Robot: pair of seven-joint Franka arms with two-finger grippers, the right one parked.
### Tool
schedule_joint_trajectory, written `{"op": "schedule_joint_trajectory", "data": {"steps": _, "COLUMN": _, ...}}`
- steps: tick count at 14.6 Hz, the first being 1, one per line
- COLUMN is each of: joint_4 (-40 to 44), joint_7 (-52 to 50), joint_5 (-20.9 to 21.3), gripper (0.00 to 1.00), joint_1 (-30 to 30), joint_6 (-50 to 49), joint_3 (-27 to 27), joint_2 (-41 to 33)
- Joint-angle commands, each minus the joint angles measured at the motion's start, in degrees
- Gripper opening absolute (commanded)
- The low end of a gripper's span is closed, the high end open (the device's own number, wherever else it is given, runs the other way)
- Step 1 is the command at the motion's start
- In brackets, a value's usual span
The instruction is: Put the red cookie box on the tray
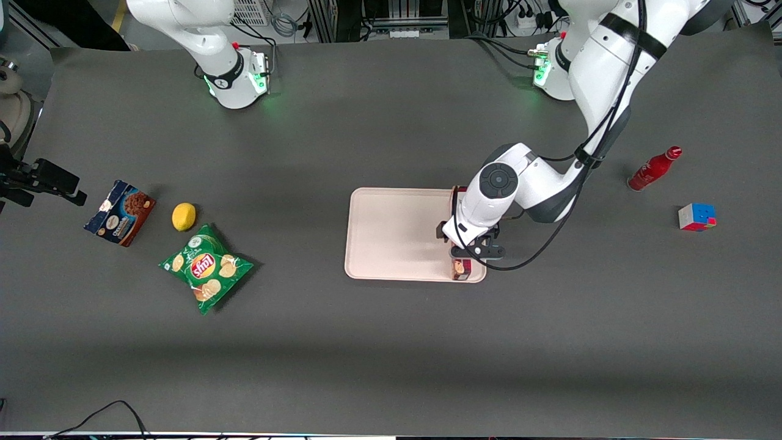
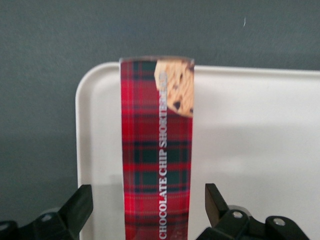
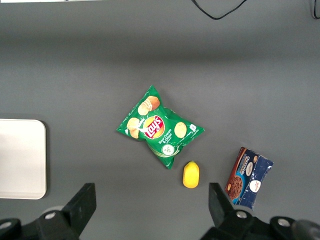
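Long red tartan cookie box (image 2: 156, 150) lies flat on the pale pink-beige rectangular tray (image 1: 391, 235) — along its 3 o'clock edge in the front view. Left gripper (image 1: 471, 249) hovers directly above it — jaws released, either side, not touching.

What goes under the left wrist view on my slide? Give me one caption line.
Open hand straddling the red cookie box, which lies on the tray along its edge.

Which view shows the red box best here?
The left wrist view: the red box fills it, tartan and lettering plain, lying on the tray between the open tool's fingers. The front view shows only its ends, since the arm covers the rest. The right wrist view misses it.
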Motion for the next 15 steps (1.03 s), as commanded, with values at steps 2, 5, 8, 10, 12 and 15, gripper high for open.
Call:
{"op": "schedule_joint_trajectory", "data": {"steps": 2, "joint_4": 4.78, "joint_7": 1.63, "joint_5": 0.87, "gripper": 1.00, "joint_1": 0.07, "joint_6": -11.46, "joint_3": -1.31, "joint_2": -5.21}}
{"op": "schedule_joint_trajectory", "data": {"steps": 5, "joint_4": 6.54, "joint_7": 10.58, "joint_5": -4.90, "gripper": 1.00, "joint_1": 0.86, "joint_6": -21.23, "joint_3": -1.75, "joint_2": -12.50}}
{"op": "schedule_joint_trajectory", "data": {"steps": 8, "joint_4": 11.27, "joint_7": 23.23, "joint_5": -14.49, "gripper": 1.00, "joint_1": 1.04, "joint_6": -34.39, "joint_3": 2.35, "joint_2": -20.41}}
{"op": "schedule_joint_trajectory", "data": {"steps": 10, "joint_4": 16.10, "joint_7": 28.08, "joint_5": -16.18, "gripper": 1.00, "joint_1": 1.04, "joint_6": -43.98, "joint_3": 5.79, "joint_2": -23.50}}
{"op": "schedule_joint_trajectory", "data": {"steps": 12, "joint_4": 18.76, "joint_7": 30.63, "joint_5": -16.27, "gripper": 1.00, "joint_1": 1.04, "joint_6": -48.84, "joint_3": 10.62, "joint_2": -26.75}}
{"op": "schedule_joint_trajectory", "data": {"steps": 15, "joint_4": 17.02, "joint_7": 33.11, "joint_5": -16.53, "gripper": 1.00, "joint_1": 0.69, "joint_6": -50.95, "joint_3": 16.95, "joint_2": -33.95}}
